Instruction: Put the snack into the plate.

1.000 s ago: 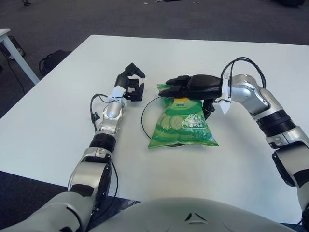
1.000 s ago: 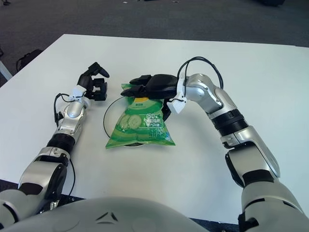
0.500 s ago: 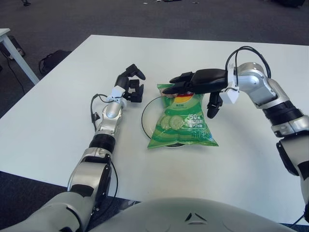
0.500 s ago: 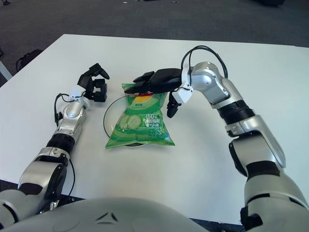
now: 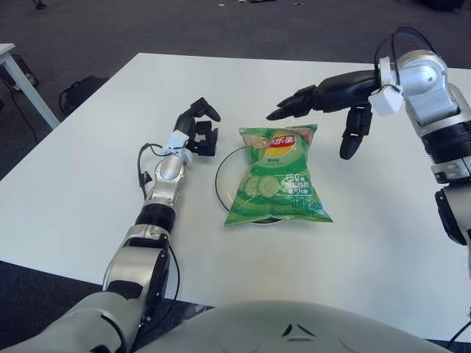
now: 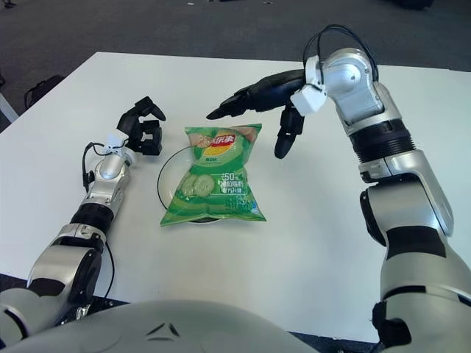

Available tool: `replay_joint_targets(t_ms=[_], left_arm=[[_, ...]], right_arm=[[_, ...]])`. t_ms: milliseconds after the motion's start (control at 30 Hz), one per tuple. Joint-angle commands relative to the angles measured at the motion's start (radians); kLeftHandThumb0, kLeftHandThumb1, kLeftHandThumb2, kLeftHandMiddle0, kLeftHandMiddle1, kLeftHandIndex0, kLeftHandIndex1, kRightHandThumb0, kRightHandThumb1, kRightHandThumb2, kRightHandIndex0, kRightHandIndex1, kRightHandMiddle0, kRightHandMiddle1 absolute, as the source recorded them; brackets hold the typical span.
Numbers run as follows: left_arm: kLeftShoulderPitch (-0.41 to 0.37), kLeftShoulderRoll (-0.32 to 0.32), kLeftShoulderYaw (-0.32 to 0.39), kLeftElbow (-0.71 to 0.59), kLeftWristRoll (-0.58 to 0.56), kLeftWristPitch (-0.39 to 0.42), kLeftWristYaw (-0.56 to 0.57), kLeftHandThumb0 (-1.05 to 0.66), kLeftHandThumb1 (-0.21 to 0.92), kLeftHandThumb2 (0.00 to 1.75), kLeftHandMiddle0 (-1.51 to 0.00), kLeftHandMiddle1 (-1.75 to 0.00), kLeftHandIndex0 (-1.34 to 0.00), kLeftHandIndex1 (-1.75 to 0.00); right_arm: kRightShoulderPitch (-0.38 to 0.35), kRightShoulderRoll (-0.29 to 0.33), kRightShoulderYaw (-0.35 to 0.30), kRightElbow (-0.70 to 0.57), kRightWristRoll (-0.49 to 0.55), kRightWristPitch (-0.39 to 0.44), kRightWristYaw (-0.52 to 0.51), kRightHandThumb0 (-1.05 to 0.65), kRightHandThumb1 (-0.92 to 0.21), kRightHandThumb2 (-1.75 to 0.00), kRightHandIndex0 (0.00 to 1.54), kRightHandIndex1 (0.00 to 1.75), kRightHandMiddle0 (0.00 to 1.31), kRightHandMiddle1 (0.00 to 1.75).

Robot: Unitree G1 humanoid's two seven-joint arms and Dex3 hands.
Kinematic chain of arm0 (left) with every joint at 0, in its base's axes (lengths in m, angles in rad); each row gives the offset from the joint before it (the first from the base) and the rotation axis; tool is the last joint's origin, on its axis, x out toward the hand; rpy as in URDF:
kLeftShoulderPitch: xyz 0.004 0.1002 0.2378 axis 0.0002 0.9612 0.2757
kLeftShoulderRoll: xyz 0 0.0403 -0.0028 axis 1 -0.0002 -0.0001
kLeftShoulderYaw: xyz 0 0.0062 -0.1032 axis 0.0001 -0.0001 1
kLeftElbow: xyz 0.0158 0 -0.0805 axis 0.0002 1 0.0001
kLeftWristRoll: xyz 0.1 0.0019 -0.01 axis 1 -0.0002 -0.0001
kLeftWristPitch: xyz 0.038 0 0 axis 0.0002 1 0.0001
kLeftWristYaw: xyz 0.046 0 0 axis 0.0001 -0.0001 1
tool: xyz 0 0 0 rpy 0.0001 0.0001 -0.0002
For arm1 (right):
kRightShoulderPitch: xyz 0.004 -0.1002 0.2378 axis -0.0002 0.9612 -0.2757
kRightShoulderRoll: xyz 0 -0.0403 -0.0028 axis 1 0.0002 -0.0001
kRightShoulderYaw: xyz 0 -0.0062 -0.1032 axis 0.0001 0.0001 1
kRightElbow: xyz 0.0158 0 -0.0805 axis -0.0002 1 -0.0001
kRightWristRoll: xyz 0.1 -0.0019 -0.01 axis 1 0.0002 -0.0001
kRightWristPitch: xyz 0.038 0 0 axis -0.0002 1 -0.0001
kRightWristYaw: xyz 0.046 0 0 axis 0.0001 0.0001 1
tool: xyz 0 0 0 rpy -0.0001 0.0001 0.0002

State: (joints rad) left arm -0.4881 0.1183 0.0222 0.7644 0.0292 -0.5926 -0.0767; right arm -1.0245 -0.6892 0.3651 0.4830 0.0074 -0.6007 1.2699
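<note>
Filling view: white table (image 5: 88, 176), dark carpet (image 5: 221, 26) behind

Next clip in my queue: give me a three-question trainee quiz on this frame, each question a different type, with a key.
1. True or false: the right robot hand is gripping the snack bag.
2. Where does the snack bag lie? A) on the plate B) on bare table right of the plate C) in the left robot hand
3. Fill in: the left robot hand shows just to the ____ of the plate.

Key
1. False: the right robot hand is above and beyond the bag, fingers spread, holding nothing.
2. A: the bag covers most of the plate, only the left rim showing.
3. left
</note>
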Motion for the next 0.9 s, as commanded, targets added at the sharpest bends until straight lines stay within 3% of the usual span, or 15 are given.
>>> replay_joint_targets(t_ms=[0, 167, 367, 467, 567, 733, 867], left_arm=[[0.124, -0.020, -0.010, 0.096, 0.012, 0.003, -0.001, -0.48, 0.32, 1.32, -1.18, -1.75, -0.61, -1.75], [0.122, -0.017, -0.010, 0.100, 0.011, 0.001, -0.005, -0.48, 0.32, 1.31, -1.18, -1.75, -0.61, -1.75], [0.119, -0.013, -0.008, 0.105, 0.004, -0.002, -0.018, -0.48, 0.32, 1.31, -1.19, -1.75, -0.60, -1.75], [0.115, -0.011, -0.007, 0.113, 0.003, -0.004, -0.018, -0.48, 0.32, 1.31, -1.19, -1.75, -0.60, -1.75], [0.111, -0.010, -0.006, 0.122, 0.001, -0.003, -0.023, -0.48, 0.32, 1.31, -1.18, -1.75, -0.60, -1.75], [0.104, -0.010, -0.002, 0.133, -0.016, -0.002, -0.043, -0.48, 0.32, 1.31, -1.19, -1.75, -0.60, -1.75], [0.097, -0.009, 0.002, 0.139, -0.020, 0.007, -0.047, -0.47, 0.33, 1.30, -1.19, -1.75, -0.60, -1.75]], right_arm=[[-0.033, -0.034, -0.041, 0.028, 0.023, 0.069, 0.044, -0.99, -0.62, -0.39, 0.00, 0.00, 0.00, 0.00], [-0.043, -0.042, -0.078, 0.019, 0.031, 0.104, 0.061, -1.02, -0.68, -0.34, 0.00, 0.00, 0.00, 0.00], [-0.087, -0.055, -0.124, 0.090, 0.026, 0.065, 0.070, -1.03, -0.70, -0.32, 0.00, 0.00, 0.00, 0.00], [-0.093, -0.120, -0.114, 0.155, -0.147, -0.070, -0.066, -1.03, -0.73, -0.32, 0.00, 0.00, 0.00, 0.00], [-0.092, -0.142, -0.108, 0.188, -0.229, -0.103, -0.146, -1.04, -0.76, -0.32, 0.00, 0.00, 0.00, 0.00], [0.016, -0.194, -0.135, 0.159, -0.358, -0.065, -0.354, -1.04, -0.81, -0.33, 0.00, 0.00, 0.00, 0.00], [0.085, -0.195, -0.150, 0.155, -0.420, -0.022, -0.505, -0.99, -0.86, -0.35, 0.00, 0.00, 0.01, 0.00]])
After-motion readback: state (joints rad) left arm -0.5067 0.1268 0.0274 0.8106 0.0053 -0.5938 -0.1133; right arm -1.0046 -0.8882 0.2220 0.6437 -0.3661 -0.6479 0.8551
